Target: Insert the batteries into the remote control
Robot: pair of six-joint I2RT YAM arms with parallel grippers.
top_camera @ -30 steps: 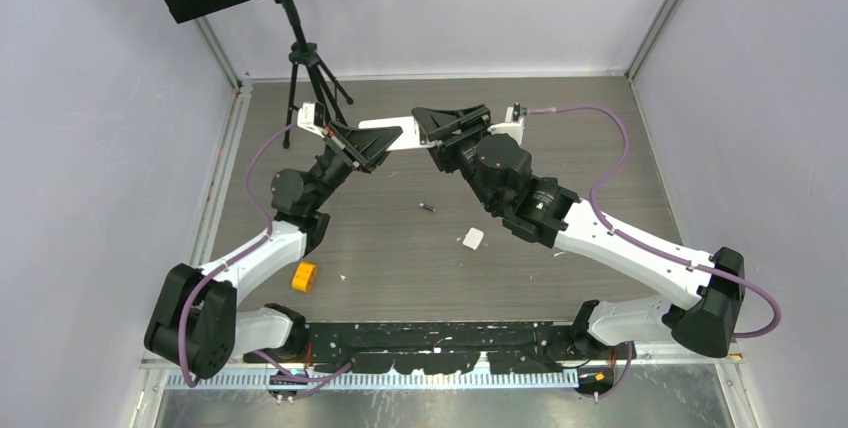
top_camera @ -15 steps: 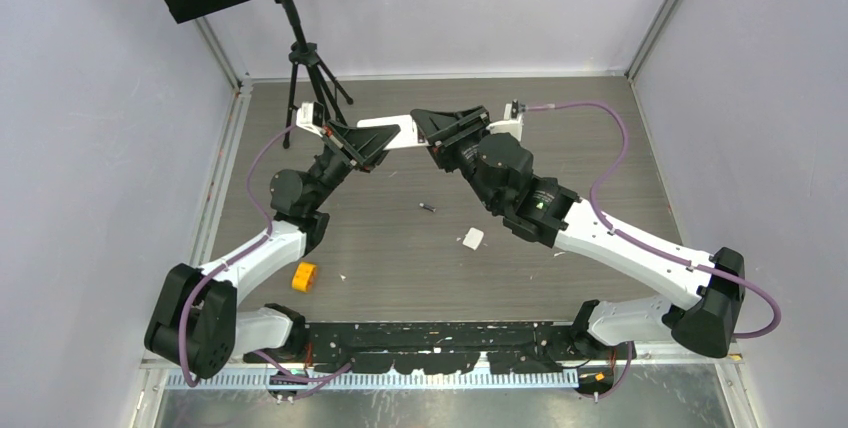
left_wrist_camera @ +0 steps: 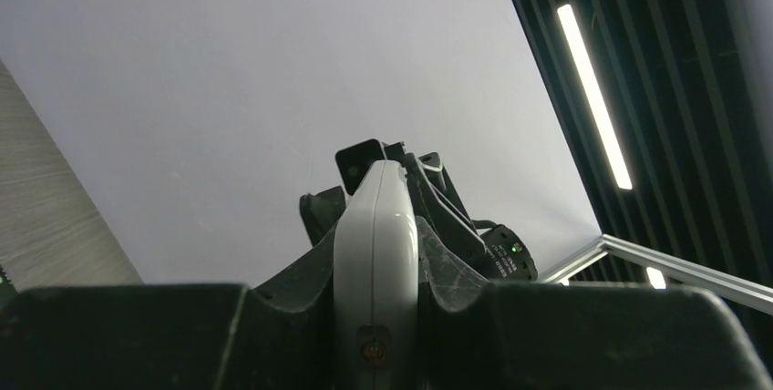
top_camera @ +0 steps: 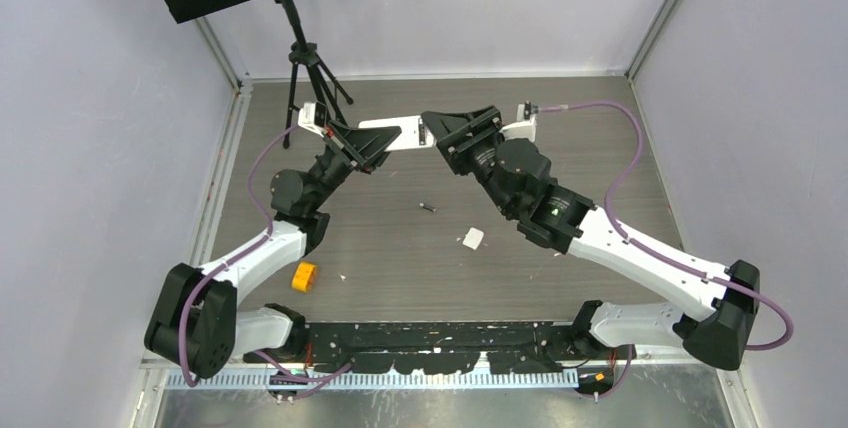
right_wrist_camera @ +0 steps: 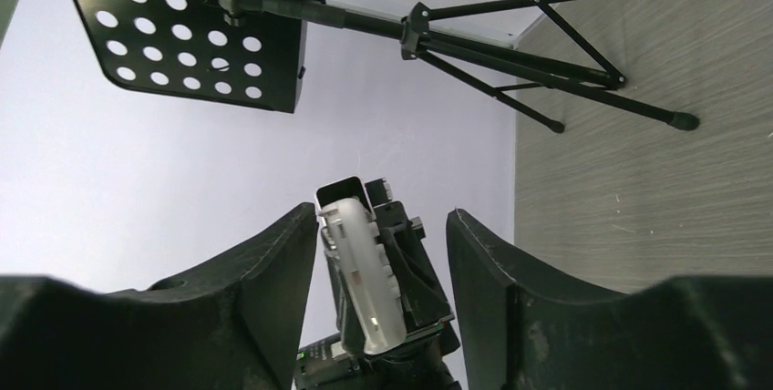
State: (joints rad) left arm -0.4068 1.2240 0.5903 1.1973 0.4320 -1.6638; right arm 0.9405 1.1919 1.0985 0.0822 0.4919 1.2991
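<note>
The white remote control (top_camera: 392,135) is held off the table at the back, and my left gripper (top_camera: 368,145) is shut on its left part. In the left wrist view the remote control (left_wrist_camera: 376,253) is pinched edge-on between both fingers. My right gripper (top_camera: 442,133) faces the remote's right end and stands open. In the right wrist view the remote control (right_wrist_camera: 362,276) shows in the gap of the right gripper (right_wrist_camera: 383,219), farther off than the fingers and touching neither. One small dark battery (top_camera: 428,208) lies on the table below.
A small white piece (top_camera: 472,238) lies right of the battery. An orange block (top_camera: 304,276) sits near the left arm. A black music stand with its tripod (top_camera: 305,58) stands at the back left, its tripod legs (right_wrist_camera: 547,62) close behind the remote.
My right gripper has opened and drawn back slightly to the right, still at the remote's end, and its arm shifted slightly right. The left gripper and remote stayed put.
</note>
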